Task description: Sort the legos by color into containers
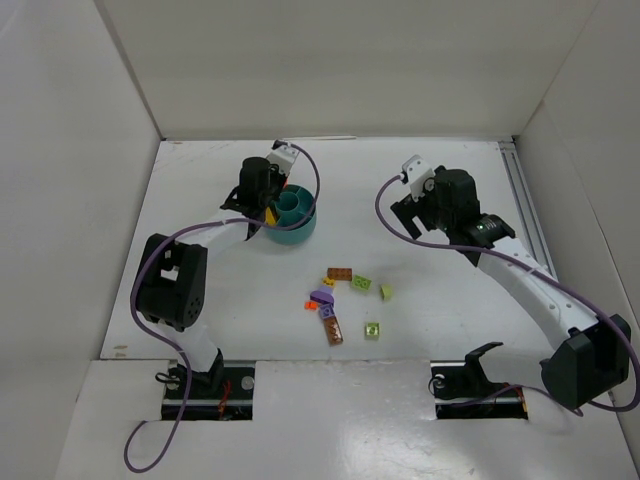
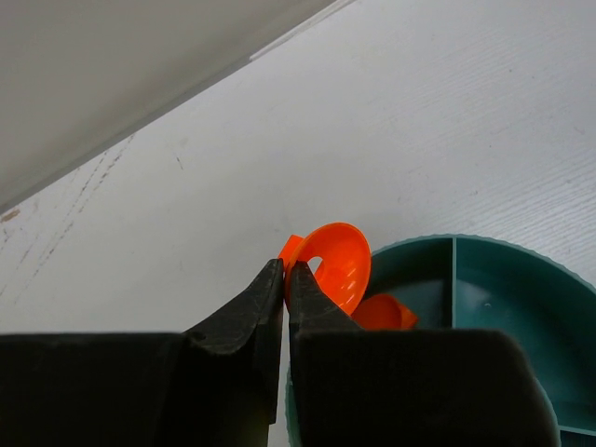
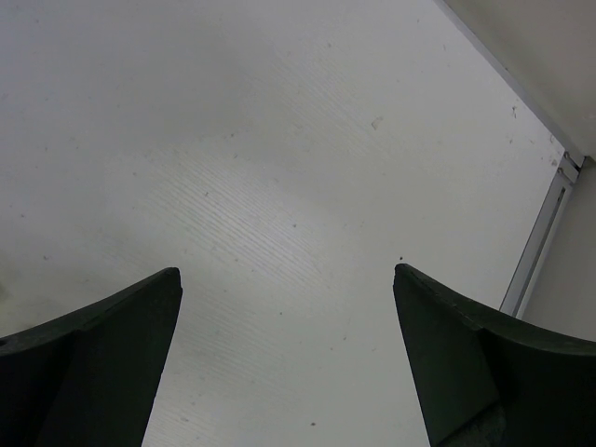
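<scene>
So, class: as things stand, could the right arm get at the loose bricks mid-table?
Probably yes: the right gripper is open and empty, and nothing stands between it and the loose bricks.

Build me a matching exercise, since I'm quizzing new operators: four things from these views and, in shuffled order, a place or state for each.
Things:
1. left gripper
2. right gripper
3. orange piece
4. purple lego

Places or states:
A. loose on the table, between the arms
B. wide open above the table
C. pinched at the rim of the teal dish
D. shut

Pairs: 1-D, 2-B, 3-C, 4-A
</scene>
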{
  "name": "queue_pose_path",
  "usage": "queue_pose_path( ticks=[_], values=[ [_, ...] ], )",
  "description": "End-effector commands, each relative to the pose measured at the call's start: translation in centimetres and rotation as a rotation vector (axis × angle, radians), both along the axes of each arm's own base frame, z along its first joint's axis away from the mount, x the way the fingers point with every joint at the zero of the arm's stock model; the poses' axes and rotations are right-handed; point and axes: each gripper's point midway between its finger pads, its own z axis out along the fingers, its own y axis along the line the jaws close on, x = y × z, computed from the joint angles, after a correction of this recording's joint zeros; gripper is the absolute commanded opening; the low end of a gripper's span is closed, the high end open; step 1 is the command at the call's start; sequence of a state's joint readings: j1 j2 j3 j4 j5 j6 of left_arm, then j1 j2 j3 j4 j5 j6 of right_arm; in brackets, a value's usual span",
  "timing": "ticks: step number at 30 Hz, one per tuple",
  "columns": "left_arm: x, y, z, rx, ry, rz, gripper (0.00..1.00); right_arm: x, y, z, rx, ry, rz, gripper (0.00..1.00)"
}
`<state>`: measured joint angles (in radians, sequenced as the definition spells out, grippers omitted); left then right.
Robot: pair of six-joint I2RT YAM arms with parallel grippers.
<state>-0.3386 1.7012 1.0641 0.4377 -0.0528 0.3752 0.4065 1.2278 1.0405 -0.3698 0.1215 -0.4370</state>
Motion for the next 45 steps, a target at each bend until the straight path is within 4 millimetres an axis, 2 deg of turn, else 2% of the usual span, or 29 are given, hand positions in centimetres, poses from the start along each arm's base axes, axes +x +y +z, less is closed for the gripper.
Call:
queue_pose_path(
  ticks=[1, 6, 11, 16, 21, 22, 26, 34, 41, 44, 45],
  values=[
    [-0.4, -0.1, -0.2, -0.013, 0.0, 0.003, 0.0, 0.1, -0.3, 1.5, 0.025, -0.037, -0.023, 1.0],
    [-0.6, 0.1, -0.8, -0.013, 0.018, 0.015, 0.0, 0.0, -0.5, 1.1, 0.017, -0.031, -0.031, 1.0],
    [-0.8, 0.1, -0.4, -0.019, 0.026, 0.018, 0.0, -0.1, -0.6, 1.5, 0.021, -0.04, -0.031, 1.0],
    [-0.7, 0.1, -1.3, -0.018, 0.054, 0.022, 0.0, -0.3, -0.8, 1.4, 0.017, -0.042, -0.039, 1.0],
    [-1.2, -0.8, -1.9, 0.005, 0.076, 0.023, 0.0, -0.6, -1.0, 1.9, 0.021, -0.052, -0.039, 1.0],
    [-1.2, -0.8, -1.9, 0.005, 0.076, 0.023, 0.0, -0.7, -1.2, 1.5, 0.013, -0.046, -0.047, 1.0],
    [-1.2, -0.7, -1.9, -0.005, 0.078, 0.039, 0.09, -0.8, -1.2, 1.9, 0.017, -0.054, -0.047, 1.0],
    [-1.6, 0.3, -3.7, 0.01, 0.116, 0.089, 0.09, -1.5, -1.6, 2.1, 0.013, -0.057, -0.055, 1.0],
    [-1.9, 0.7, -3.8, 0.004, 0.126, 0.119, 0.1, -1.6, -2.2, 2.2, 0.009, -0.059, -0.072, 1.0],
    [-2.2, 0.8, -3.0, -0.014, 0.111, 0.123, 0.14, -1.6, -2.2, 2.2, 0.009, -0.059, -0.072, 1.0],
    [-2.1, 0.6, -2.1, -0.028, 0.089, 0.114, 0.16, -1.6, -2.1, 2.2, 0.013, -0.057, -0.064, 1.0]
  ],
)
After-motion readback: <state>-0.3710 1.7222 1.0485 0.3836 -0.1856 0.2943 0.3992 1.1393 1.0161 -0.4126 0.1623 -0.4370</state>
